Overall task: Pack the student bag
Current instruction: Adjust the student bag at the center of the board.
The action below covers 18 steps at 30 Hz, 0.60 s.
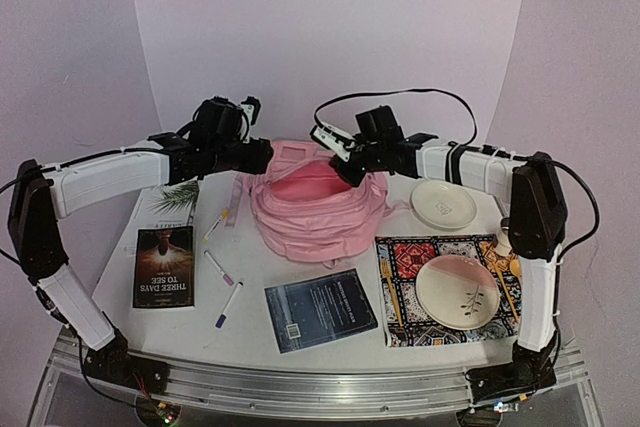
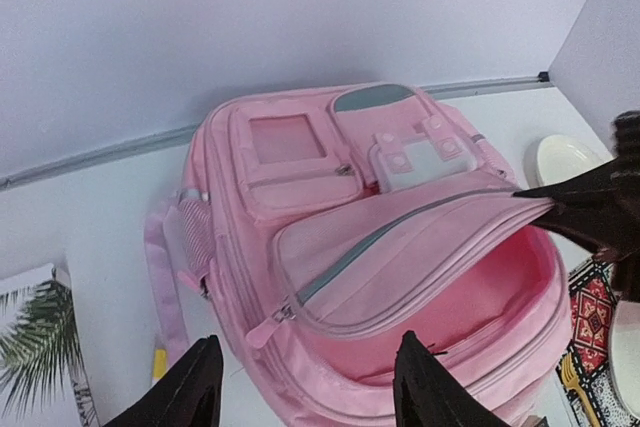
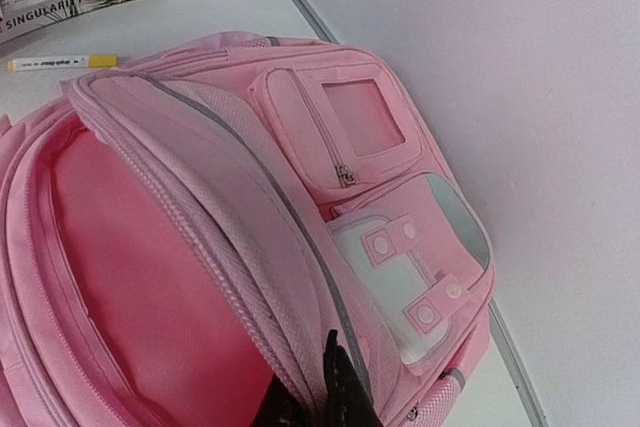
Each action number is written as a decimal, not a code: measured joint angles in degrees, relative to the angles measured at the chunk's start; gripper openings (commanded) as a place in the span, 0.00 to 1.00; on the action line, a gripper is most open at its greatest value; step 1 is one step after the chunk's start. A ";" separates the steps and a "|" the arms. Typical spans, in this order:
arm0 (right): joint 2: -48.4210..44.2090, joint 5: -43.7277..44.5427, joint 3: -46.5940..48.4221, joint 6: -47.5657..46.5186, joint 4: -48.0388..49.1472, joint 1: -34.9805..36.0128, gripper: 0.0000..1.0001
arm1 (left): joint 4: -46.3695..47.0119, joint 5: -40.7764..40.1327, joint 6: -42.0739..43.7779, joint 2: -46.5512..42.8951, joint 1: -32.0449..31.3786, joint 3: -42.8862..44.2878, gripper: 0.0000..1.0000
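The student bag [image 1: 315,212] is a big pink backpack lying mid-table with its main compartment gaping open, showing a pink lining [image 3: 150,277]. My right gripper [image 1: 352,172] is shut on the zipped rim of the bag's front flap [image 3: 330,377], holding that flap lifted; in the left wrist view it shows as a dark shape [image 2: 585,209] at the flap's edge. Over the bag's left side my left gripper [image 1: 262,155] hangs open, its fingertips spread above the bag's near rim [image 2: 308,339] with nothing between them. The front pockets [image 2: 300,162] face up.
Left of the bag lie a book with a dark cover [image 1: 163,265], a leaf-cover book [image 1: 170,202] and three markers [image 1: 218,267]. A dark blue book [image 1: 320,309] sits in front. On the right are a patterned placemat [image 1: 405,257], a pink-white plate [image 1: 458,292] and a white plate [image 1: 443,203].
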 measured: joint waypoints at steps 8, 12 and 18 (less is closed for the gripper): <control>-3.11 3.12 -1.37 4.29 -1.00 1.60 0.00 | -8.70 -1.02 -6.30 -0.51 2.73 -4.42 0.69; -4.62 4.28 -3.67 6.11 -1.06 2.58 0.00 | -12.33 -1.43 -11.31 -0.47 3.27 -6.28 0.73; -4.81 5.34 -5.27 7.34 -0.99 3.82 0.00 | -16.33 -0.90 -20.36 -0.47 3.31 -10.64 0.75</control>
